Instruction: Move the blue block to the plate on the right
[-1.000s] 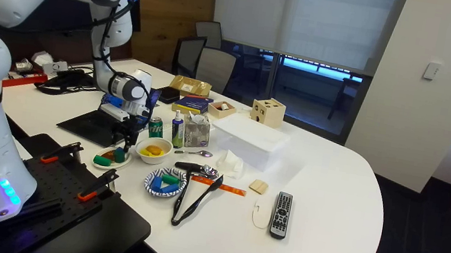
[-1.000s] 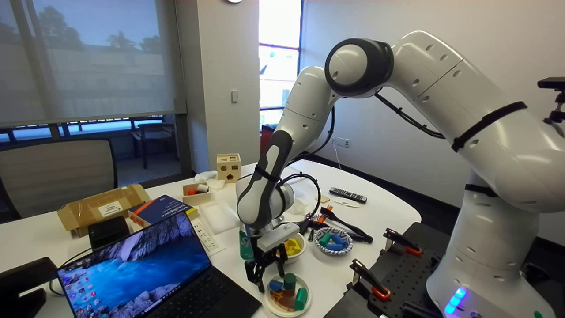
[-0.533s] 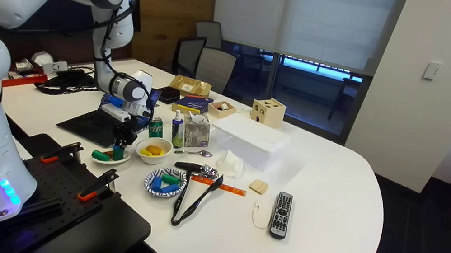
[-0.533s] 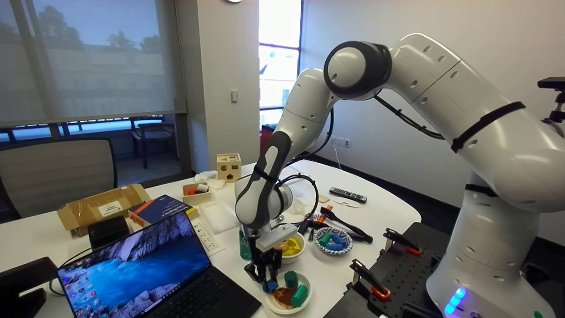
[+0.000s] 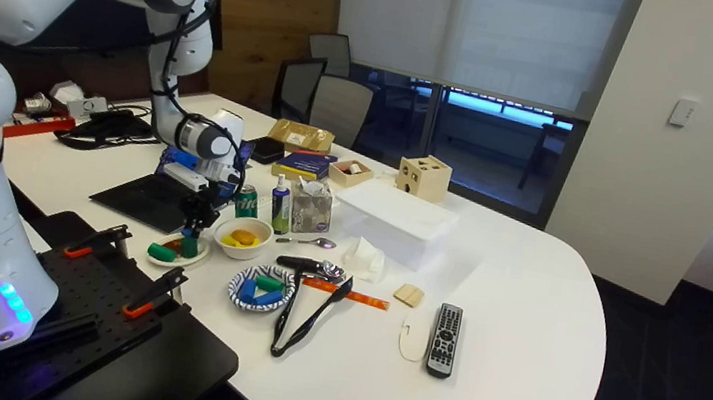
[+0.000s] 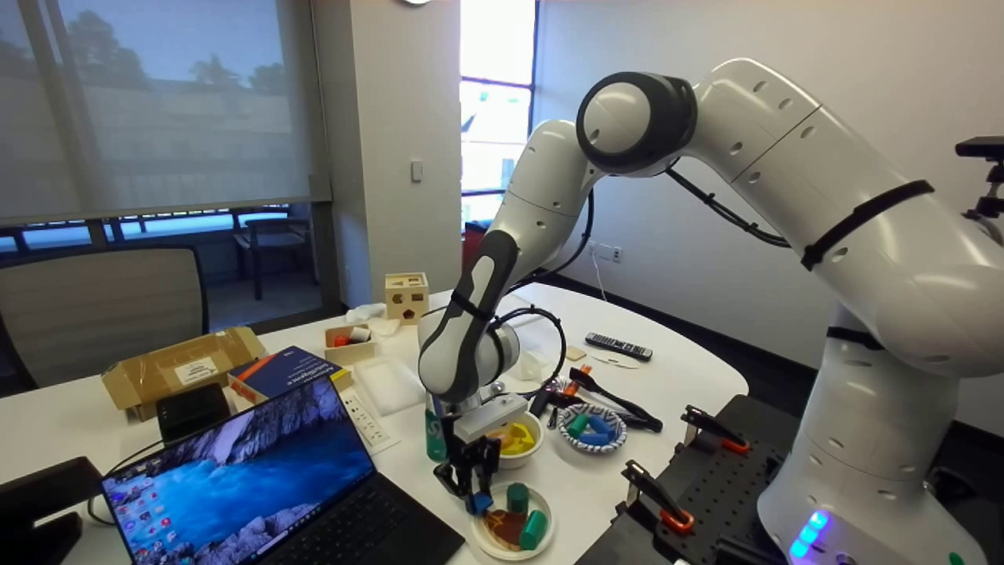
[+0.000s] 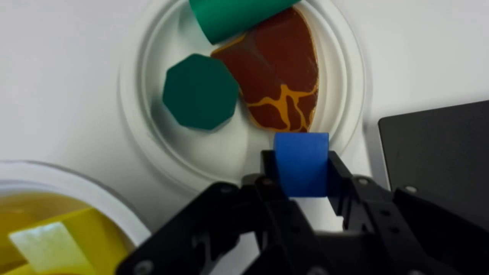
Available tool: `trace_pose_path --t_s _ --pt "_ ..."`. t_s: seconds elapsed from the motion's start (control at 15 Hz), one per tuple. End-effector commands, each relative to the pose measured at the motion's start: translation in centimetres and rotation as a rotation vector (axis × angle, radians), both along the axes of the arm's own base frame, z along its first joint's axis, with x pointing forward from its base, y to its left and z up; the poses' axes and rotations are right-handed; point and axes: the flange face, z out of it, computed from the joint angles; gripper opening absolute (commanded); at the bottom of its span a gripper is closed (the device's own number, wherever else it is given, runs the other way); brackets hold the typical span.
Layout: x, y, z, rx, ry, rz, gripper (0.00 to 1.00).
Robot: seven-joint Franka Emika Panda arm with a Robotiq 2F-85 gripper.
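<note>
My gripper is shut on the blue block, one finger against each side. The block hangs at the edge of a white plate; whether it still touches that plate I cannot tell. On this plate lie a green cylinder, an upright green block and a brown steak-like piece. In both exterior views the gripper is low over the white plate. The plate on the right appears to be a blue-and-white patterned bowl, holding blue and green blocks, apart from the gripper.
A white bowl with yellow pieces stands beside the white plate. A laptop borders it on its opposite side. Black tongs lie next to the patterned bowl. A green can and spray bottle stand farther back.
A second ago the gripper stood open with the blue block lying on the white plate. Its fingers have since closed on the block. Over the last half second the arm has barely moved.
</note>
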Motion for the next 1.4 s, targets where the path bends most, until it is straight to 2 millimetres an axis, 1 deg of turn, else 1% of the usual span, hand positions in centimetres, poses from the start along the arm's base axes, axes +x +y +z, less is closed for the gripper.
trace_pose_path --t_s 0.0,0.13,0.27,0.4,0.47,0.53,0.67,0.8,0.87,1.0,1.2,1.33 --pt "-0.2 -1.4 3.5 -0.019 -0.019 -0.036 0.08" --pt "-0.5 -2.6 5.7 -0.06 -0.026 -0.098 0.08" --pt "-1.1 -4.3 8.2 -0.111 -0.041 -0.192 0.08" --pt "-2.2 -6.8 10.5 -0.156 -0.079 -0.301 0.08" --pt "-2.9 -8.5 11.5 -0.176 -0.1 -0.347 0.08" --pt "-3.3 -10.1 12.2 -0.207 -0.114 -0.389 0.08" --pt "-4.2 -13.6 13.1 -0.259 -0.134 -0.483 0.08" --pt "-4.8 -17.5 12.9 -0.308 -0.151 -0.582 0.08" --pt "-5.1 -19.6 12.6 -0.336 -0.158 -0.632 0.08" --pt "-5.8 -23.4 11.2 -0.379 -0.17 -0.739 0.08" --pt "-7.2 -27.6 9.1 -0.429 -0.173 -0.906 0.08" --pt "-7.9 -29.7 7.6 -0.444 -0.173 -1.018 0.08"
